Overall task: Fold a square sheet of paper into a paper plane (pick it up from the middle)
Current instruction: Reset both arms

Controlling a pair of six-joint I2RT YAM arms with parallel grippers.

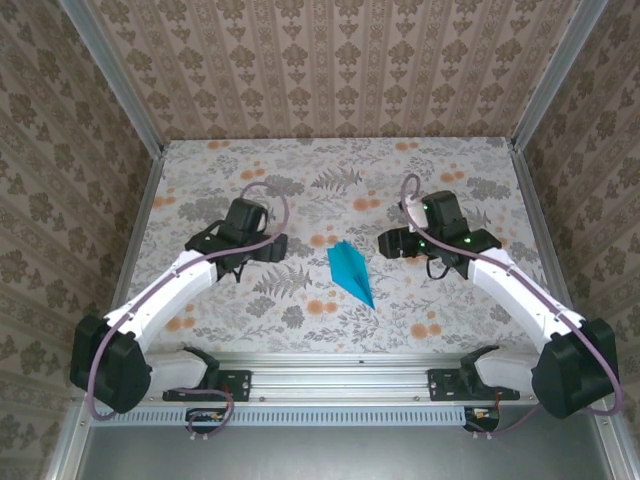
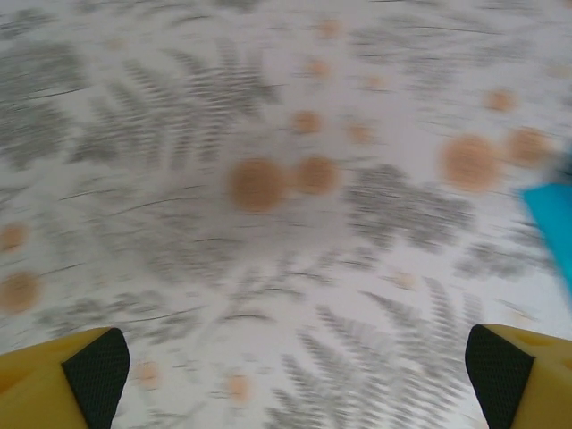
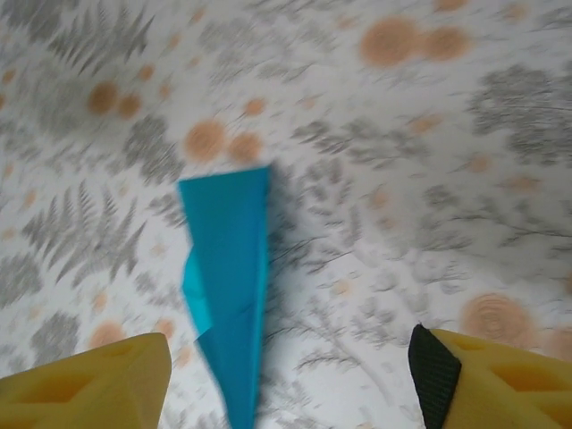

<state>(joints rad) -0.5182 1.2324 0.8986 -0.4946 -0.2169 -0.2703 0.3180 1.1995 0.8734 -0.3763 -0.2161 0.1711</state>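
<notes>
Top external: the paper plane (image 1: 350, 272) lies free between left gripper (image 1: 272, 247) and right gripper (image 1: 388, 243), both spread wide and empty; withdraw without brushing it.

The left arm (image 1: 165, 290) and right arm (image 1: 520, 290) share white links, black joints, mauve cables (image 1: 94, 385), yellow fingers (image 2: 36, 384), black pads (image 2: 94, 374).

Surface: table (image 1: 300, 170), pale cover printed with grey ferns and orange blooms | Lying on it: teal-blue paper plane (image 1: 351, 273), slim folded dart, near the middle | Orientation: tip toward near-right, wide tail toward far side
</notes>
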